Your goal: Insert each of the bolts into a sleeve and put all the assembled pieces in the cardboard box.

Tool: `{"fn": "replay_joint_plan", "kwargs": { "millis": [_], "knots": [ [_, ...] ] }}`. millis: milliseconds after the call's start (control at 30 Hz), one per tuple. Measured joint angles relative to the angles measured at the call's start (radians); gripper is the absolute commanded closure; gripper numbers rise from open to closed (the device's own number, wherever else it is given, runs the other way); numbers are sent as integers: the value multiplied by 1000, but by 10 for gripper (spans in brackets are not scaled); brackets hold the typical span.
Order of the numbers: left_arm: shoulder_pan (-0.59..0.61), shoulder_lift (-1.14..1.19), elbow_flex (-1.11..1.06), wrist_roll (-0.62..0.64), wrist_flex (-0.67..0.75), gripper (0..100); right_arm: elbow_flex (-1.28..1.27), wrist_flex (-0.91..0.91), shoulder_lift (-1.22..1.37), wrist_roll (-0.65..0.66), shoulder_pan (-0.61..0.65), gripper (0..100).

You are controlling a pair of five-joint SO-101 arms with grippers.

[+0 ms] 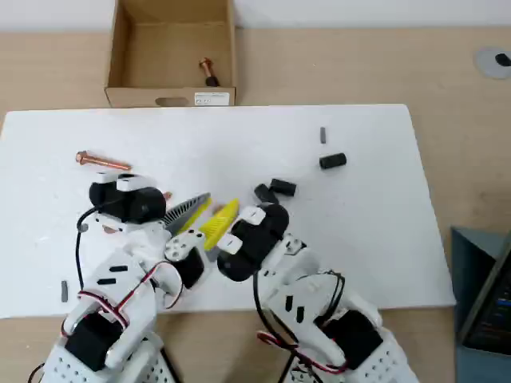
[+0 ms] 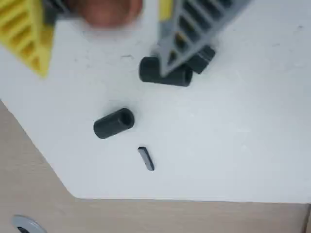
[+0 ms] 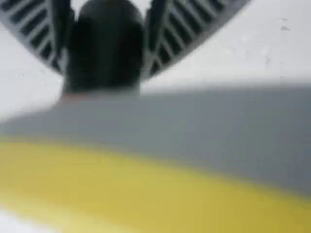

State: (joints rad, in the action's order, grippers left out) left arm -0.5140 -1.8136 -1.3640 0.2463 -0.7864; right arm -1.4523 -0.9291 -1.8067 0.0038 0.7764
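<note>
bolt [image 1: 102, 162] copper | sleeve [image 3: 104, 48] seemingly black | box [image 1: 116, 56] brown | mat [image 1: 359, 239] white

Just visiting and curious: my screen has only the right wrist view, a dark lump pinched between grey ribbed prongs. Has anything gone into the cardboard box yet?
Observer: Yes. In the high view, one assembled piece, a bolt in its sleeve, lies inside the cardboard box.
Operator: Is my dark lump the last sleeve, then?
Observer: If it is a sleeve, no: a loose sleeve lies alone on the white mat.
</note>
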Motion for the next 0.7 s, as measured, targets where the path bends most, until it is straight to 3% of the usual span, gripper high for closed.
{"fn": "replay_joint_plan", "kwargs": {
  "millis": [233,400,700],
  "knots": [
    [8,0,58,-2,0,850,3,2,-2,0,0,989],
    [58,0,107,-21,-25,999,2,2,-2,0,0,989],
    [299,-5,97,-192,-26,1000,2,2,-2,0,-18,989]
  ]
}}
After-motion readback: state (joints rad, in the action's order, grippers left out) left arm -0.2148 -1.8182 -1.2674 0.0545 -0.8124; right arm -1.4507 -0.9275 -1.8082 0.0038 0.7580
